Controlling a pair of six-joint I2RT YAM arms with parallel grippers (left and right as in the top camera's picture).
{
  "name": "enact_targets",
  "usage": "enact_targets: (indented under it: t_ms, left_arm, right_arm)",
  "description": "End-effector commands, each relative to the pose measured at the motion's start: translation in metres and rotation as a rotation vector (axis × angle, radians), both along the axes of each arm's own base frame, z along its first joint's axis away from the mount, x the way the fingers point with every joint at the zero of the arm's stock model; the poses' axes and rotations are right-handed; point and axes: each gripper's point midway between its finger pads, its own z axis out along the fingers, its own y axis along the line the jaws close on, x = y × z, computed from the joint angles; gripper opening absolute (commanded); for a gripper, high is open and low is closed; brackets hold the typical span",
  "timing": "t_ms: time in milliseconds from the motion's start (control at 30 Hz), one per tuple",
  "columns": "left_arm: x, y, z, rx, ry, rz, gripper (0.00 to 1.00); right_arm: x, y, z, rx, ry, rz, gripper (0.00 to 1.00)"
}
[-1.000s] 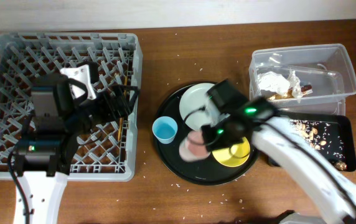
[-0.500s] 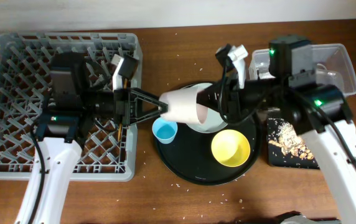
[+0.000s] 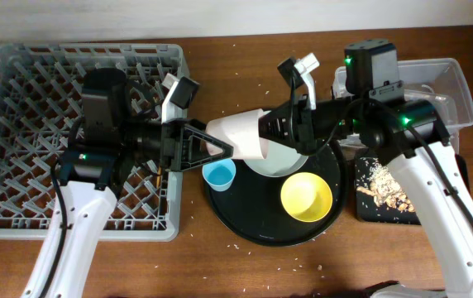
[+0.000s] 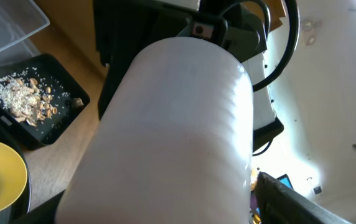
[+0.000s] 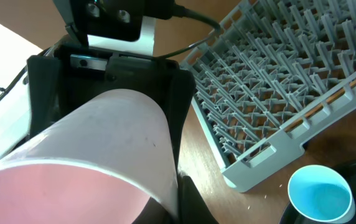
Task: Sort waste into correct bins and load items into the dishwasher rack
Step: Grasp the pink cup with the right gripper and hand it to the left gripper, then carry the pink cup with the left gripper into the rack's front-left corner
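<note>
The pink cup [image 3: 238, 137] hangs on its side in the air above the round black tray, between both grippers. My right gripper [image 3: 279, 132] is shut on its rim; the right wrist view shows the pink inside [image 5: 72, 193]. My left gripper [image 3: 212, 147] is open, its fingers spread around the cup's base, and the cup [image 4: 172, 137] fills the left wrist view. The light-blue cup [image 3: 218, 174], yellow bowl [image 3: 306, 197] and pale plate [image 3: 284, 164] sit on the round tray. The dishwasher rack [image 3: 21, 83] is at the left.
The round black tray [image 3: 245, 219] is in the middle. The clear tub [image 3: 460, 91] is at the back right, its contents hidden by my right arm. The black rectangular tray [image 3: 402, 217] holds tan food scraps [image 3: 381, 186]. White crumbs dot the table.
My right gripper lifted the pink cup off the round tray and turned it on its side. My left arm swung from the rack to the cup's base and has edged closer.
</note>
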Motion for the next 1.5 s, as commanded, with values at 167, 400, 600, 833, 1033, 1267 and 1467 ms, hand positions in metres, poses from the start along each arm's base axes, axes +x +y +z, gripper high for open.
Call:
enact_targets:
  t_ms: [167,400,600,833,1033,1267,1467]
  left_arm:
    - [-0.004,-0.001,0.013,-0.022,-0.092,-0.019,0.63]
    - [0.05,0.012,-0.009,0.107,-0.07,0.29,0.5]
    - [0.096,0.183,-0.138,0.741,0.375,1.089,0.49]
    - [0.021,0.357,-0.176,1.036,0.783,1.634,0.44]
    - [-0.014,0.404,-0.186,1.107,0.968,1.833,0.44]
    - [-0.002,0.392,-0.245,1.11,1.178,1.615,0.44]
    - [0.006,0.383,-0.27,1.087,1.242,1.501,0.44]
  right_arm:
    - [0.004,0.001,-0.003,-0.02,-0.007,-0.011,0.11]
    - [0.014,-0.035,0.006,-0.177,-0.081,-0.294,0.69]
    - [-0.006,-0.092,-0.037,-0.456,0.09,-0.536,0.72]
    - [-0.003,-0.096,-0.059,-0.527,0.158,-0.531,0.73]
    - [-0.003,-0.096,-0.063,-0.536,0.174,-0.528,0.73]
    - [-0.006,-0.097,-0.065,-0.545,0.19,-0.523,0.73]
    - [-0.006,-0.097,-0.065,-0.545,0.19,-0.523,0.74]
